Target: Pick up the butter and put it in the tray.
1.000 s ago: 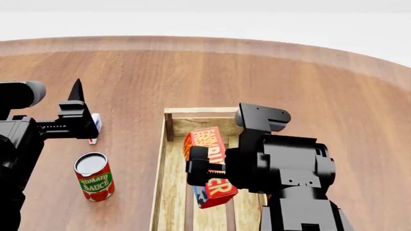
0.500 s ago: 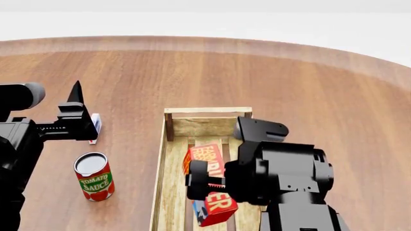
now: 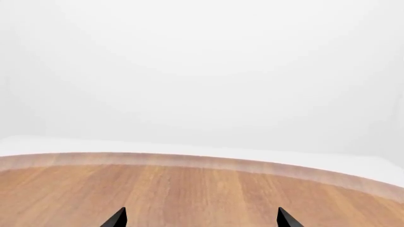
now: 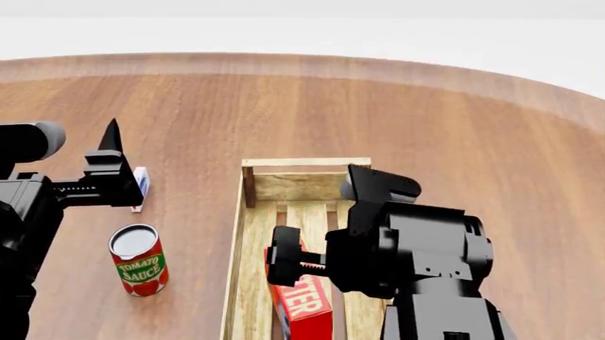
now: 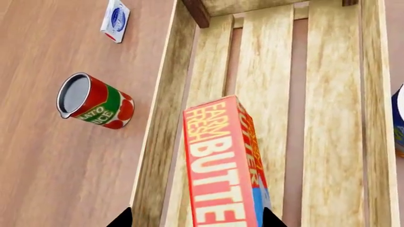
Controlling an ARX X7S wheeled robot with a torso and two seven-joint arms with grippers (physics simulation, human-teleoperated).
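Butter (image 5: 221, 165) lies inside the tray (image 5: 334, 123), between the spread tips of our right end effector (image 5: 196, 220), which grips nothing. Our left end effector (image 3: 200, 218) hangs open and empty over the table (image 4: 426, 127), beside a tomato sauce can (image 4: 140, 261).

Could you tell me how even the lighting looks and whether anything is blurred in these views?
Head view: flat, even light, hardly any shadow under the tomato sauce can; all sharp. Right wrist view: butter lettering crisp, no glare on the tray. Left wrist view: mostly blank white backdrop above the table; nothing blurred.
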